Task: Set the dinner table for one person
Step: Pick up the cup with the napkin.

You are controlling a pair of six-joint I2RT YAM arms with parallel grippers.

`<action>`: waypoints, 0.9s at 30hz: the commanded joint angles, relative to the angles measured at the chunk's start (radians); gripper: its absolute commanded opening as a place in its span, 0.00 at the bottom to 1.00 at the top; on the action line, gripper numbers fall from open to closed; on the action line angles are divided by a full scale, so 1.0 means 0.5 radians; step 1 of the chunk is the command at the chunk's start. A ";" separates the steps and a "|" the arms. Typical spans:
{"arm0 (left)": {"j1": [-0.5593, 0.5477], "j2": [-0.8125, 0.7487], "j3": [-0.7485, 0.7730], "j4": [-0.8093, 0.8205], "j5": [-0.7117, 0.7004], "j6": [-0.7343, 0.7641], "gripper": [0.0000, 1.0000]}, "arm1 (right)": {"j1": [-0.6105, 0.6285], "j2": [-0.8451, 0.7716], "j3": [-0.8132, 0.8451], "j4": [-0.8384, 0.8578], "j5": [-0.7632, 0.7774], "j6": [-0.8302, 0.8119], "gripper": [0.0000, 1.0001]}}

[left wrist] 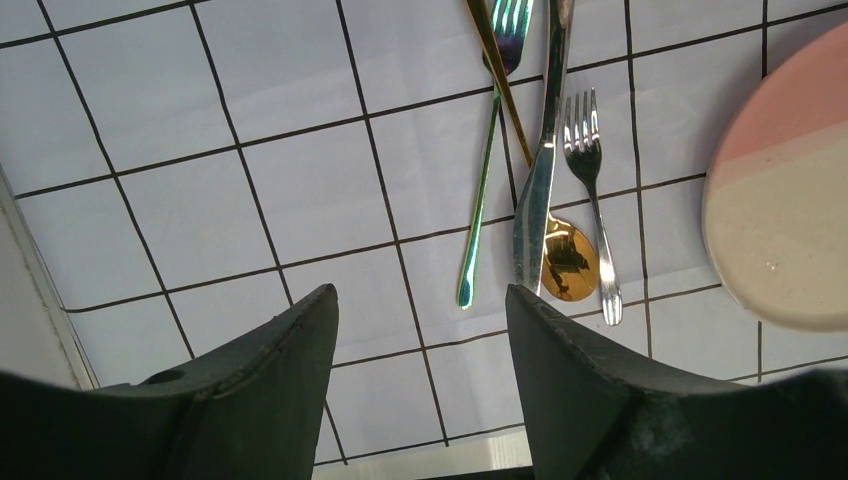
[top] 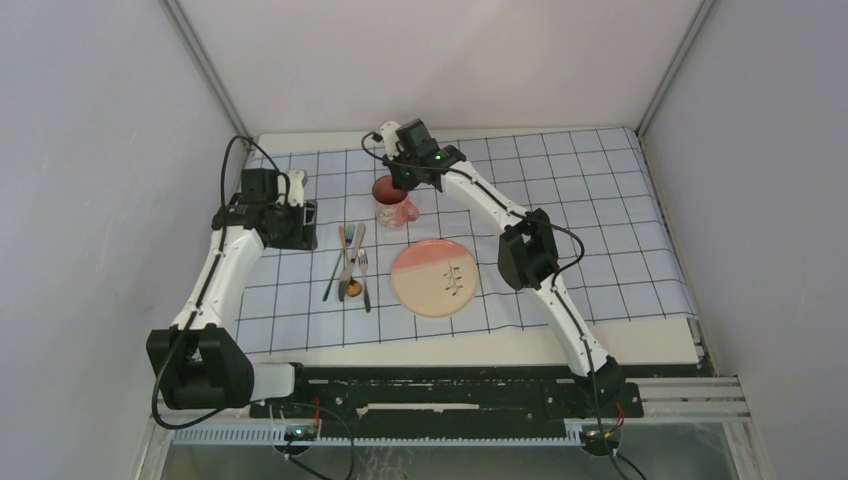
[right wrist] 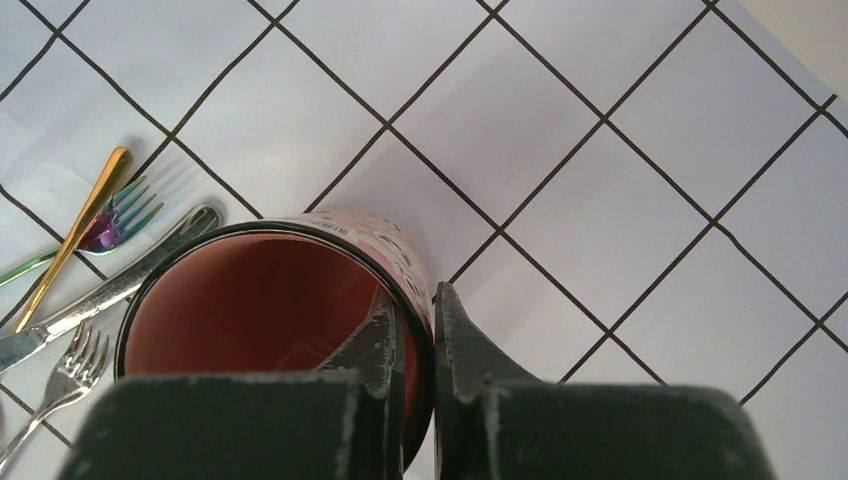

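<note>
The cream dinner table (top: pixel 420 350) carries a pale-blue gridded cloth (top: pixel 600 210). On the cloth stands a pink mug (top: pixel 396 207), upright, and my right gripper (top: pixel 398 184) is shut on its rim. In the right wrist view one finger sits inside the mug (right wrist: pixel 250 310) and the other outside, right gripper (right wrist: pixel 415 305). A pink-and-cream plate (top: pixel 434 279) lies in front of the mug. To its left is a pile of cutlery (top: pixel 351 264): a knife (left wrist: pixel 540 170), a silver fork (left wrist: pixel 591 180), a gold spoon (left wrist: pixel 569 262) and an iridescent fork (left wrist: pixel 482 200). My left gripper (top: pixel 293 224) (left wrist: pixel 420 292) hangs open and empty left of the pile.
The cloth ends short of the table's near edge, leaving a bare cream strip. Grey enclosure walls stand close on the left, right and back. The plate (left wrist: pixel 790 200) lies right of the cutlery in the left wrist view.
</note>
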 commanded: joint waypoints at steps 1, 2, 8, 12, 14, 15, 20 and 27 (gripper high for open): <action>0.016 -0.086 -0.065 0.017 0.047 0.042 0.67 | -0.027 0.027 0.048 -0.007 0.077 0.005 0.00; 0.014 -0.084 -0.070 0.025 0.050 0.041 0.67 | -0.035 0.024 0.045 -0.019 0.084 0.005 0.00; 0.016 -0.083 -0.085 0.036 0.063 0.043 0.67 | -0.068 0.017 0.013 -0.024 0.176 -0.073 0.00; 0.014 -0.095 -0.094 0.039 0.066 0.051 0.67 | -0.061 0.039 0.032 -0.002 0.308 -0.104 0.00; 0.012 -0.093 -0.096 0.040 0.070 0.057 0.67 | -0.044 0.070 0.067 0.006 0.403 -0.142 0.00; 0.013 -0.091 -0.096 0.038 0.074 0.057 0.67 | -0.035 0.088 0.085 0.011 0.445 -0.155 0.00; 0.014 -0.125 -0.121 0.025 0.078 0.074 0.67 | -0.014 0.138 0.161 0.050 0.594 -0.176 0.00; 0.014 -0.197 -0.127 -0.002 0.086 0.083 0.67 | -0.038 0.191 0.195 0.070 0.742 -0.175 0.00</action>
